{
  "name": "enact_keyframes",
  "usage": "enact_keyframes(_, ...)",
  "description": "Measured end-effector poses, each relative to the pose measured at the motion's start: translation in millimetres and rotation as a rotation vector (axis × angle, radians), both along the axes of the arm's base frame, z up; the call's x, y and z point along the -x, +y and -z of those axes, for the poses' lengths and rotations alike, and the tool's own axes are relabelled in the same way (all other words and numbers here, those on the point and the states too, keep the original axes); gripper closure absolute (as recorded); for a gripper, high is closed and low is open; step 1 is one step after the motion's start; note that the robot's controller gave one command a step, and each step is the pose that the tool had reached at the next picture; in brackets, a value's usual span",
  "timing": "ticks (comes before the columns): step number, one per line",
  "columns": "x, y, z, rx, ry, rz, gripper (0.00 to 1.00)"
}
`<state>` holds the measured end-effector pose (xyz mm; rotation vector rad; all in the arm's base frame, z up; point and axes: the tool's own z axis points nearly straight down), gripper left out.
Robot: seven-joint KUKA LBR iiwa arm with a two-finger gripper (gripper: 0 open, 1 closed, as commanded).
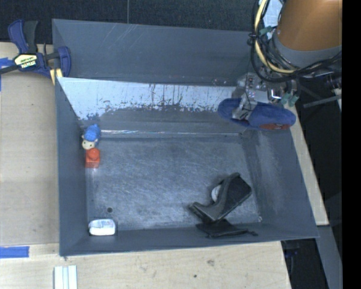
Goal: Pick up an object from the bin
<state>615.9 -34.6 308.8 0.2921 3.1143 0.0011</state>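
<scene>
The gripper (246, 109) is hanging well above and slightly right of the black angular thing (224, 205) in the view, over the bin's (168, 65) far right corner. Its fingers are pinching together on a flat blue oblong thing (269, 117) with a red patch, holding it beneath the wrist. Far left of the black thing, a small blue-capped orange figure (91, 146) is standing, and a white lump (102, 227) is lying lower left.
</scene>
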Motion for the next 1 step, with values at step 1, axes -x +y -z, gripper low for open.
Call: enact_keyframes(1, 4.3, -33.6, -131.5, 0.004, 0.0, -0.129, 1.0)
